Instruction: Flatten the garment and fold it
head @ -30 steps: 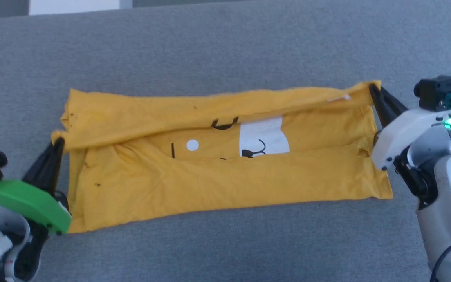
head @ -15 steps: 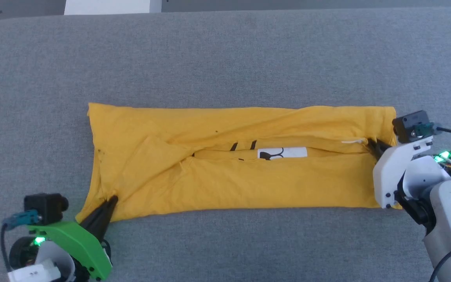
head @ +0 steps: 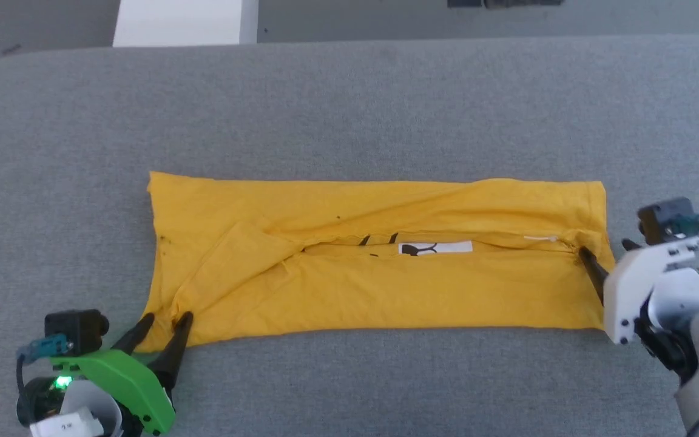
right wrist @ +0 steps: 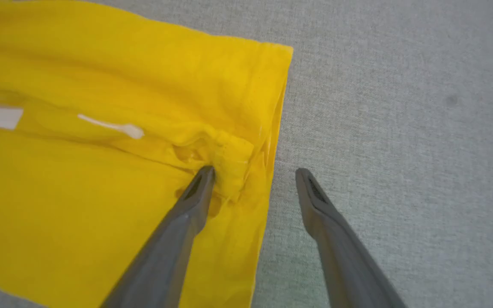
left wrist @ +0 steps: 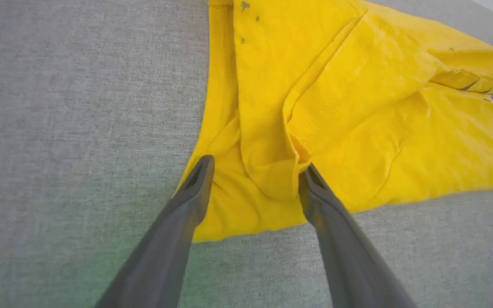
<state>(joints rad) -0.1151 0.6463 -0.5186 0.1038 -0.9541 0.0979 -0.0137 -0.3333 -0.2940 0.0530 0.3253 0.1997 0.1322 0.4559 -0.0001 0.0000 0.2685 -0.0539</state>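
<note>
The garment [head: 380, 285] is a mustard-yellow t-shirt lying on the grey surface as a long band, both long edges folded in toward the middle. A thin strip of its white and black print [head: 434, 248] shows in the slit between the flaps. My left gripper [head: 164, 320] stands open at the band's near left corner; in the left wrist view that crumpled corner of the garment [left wrist: 357, 107] lies loose between the left gripper's [left wrist: 257, 167] fingers. My right gripper [head: 605, 252] is open at the right end. In the right wrist view one of the right gripper's [right wrist: 256, 173] fingers rests on the garment's [right wrist: 101, 64] bunched edge, the other over bare surface.
The grey padded surface [head: 349, 109] runs wide around the garment, with its far edge near the top of the head view. Beyond it stands a white block [head: 182, 23] at the back left and a dark object [head: 504, 3] at the back right.
Both grippers brought the far flap toward me and laid it down, then opened and let go. The print narrowed to a strip. The head camera has shifted.
</note>
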